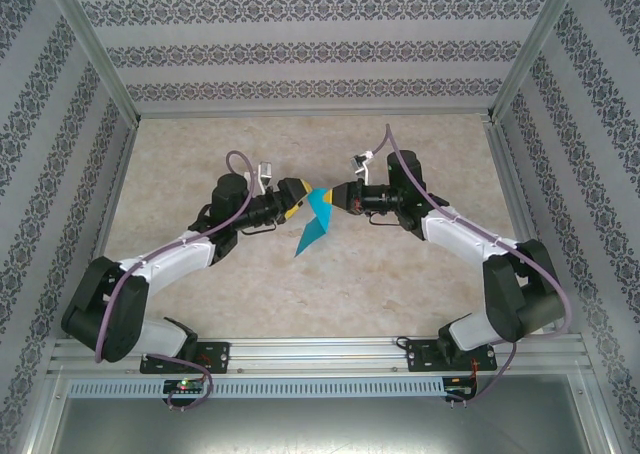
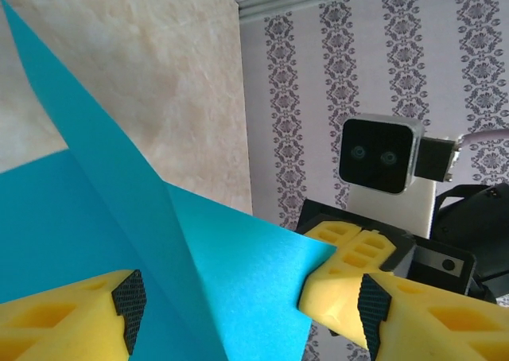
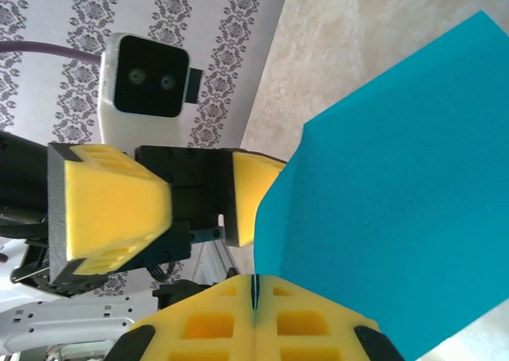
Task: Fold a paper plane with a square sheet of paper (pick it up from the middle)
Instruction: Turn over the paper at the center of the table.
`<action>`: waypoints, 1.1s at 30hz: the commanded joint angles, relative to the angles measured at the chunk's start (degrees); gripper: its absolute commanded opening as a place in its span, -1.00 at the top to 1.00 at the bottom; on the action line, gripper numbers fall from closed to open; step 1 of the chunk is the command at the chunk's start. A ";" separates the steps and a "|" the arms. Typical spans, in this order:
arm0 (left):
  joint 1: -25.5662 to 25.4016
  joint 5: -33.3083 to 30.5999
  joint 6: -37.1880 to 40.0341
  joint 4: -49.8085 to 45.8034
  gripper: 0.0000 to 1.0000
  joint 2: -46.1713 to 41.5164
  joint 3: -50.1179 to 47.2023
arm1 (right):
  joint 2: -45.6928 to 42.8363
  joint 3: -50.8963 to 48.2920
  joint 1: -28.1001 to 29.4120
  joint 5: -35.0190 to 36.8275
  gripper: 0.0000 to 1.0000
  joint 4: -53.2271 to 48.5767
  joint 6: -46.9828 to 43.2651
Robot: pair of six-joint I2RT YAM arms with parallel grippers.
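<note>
The right gripper's (image 3: 254, 288) yellow fingers (image 3: 207, 329) were pressed together, pinching an edge of the teal sheet of paper (image 3: 398, 218). The sheet hung partly folded in the air over the middle of the table (image 1: 400, 294). The left gripper (image 1: 297, 196) faced it, fingers (image 2: 71, 321) spread apart on either side of the paper. The left arm (image 1: 160, 264) and right arm (image 1: 470, 236) reached from the near edge and bent inward to meet there. The table top was mottled beige, and striped patterned wallpaper (image 1: 300, 14) lined the walls.
</note>
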 commanded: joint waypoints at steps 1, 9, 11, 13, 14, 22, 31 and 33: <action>-1.08 2.48 -1.41 2.31 -0.48 0.59 2.33 | -2.31 1.11 -0.74 -1.44 0.90 3.03 1.64; -2.64 4.23 -3.75 5.24 -0.44 3.33 4.45 | -2.10 0.10 -0.87 -1.97 0.90 6.48 4.14; -2.94 4.39 -4.03 6.23 -0.43 4.11 4.78 | -1.86 -0.11 -1.00 -2.07 0.90 7.42 4.83; -3.12 5.01 -4.86 7.77 -0.42 4.89 5.26 | -1.64 -0.38 -1.27 -2.16 0.90 7.98 5.38; -3.13 5.24 -5.07 8.03 -0.42 5.07 5.59 | -1.60 -0.56 -1.38 -2.12 0.90 8.21 5.58; -3.23 7.17 -4.15 6.45 -0.38 5.60 8.41 | -0.32 -1.79 -2.11 -1.99 0.92 8.78 6.57; -3.28 7.61 -2.49 3.02 -0.31 5.01 8.88 | 0.75 -2.42 -2.56 -1.73 0.92 9.20 6.92; -3.31 7.79 -2.08 1.99 -0.22 4.93 9.08 | 0.92 -2.41 -2.63 -1.81 0.92 9.57 7.18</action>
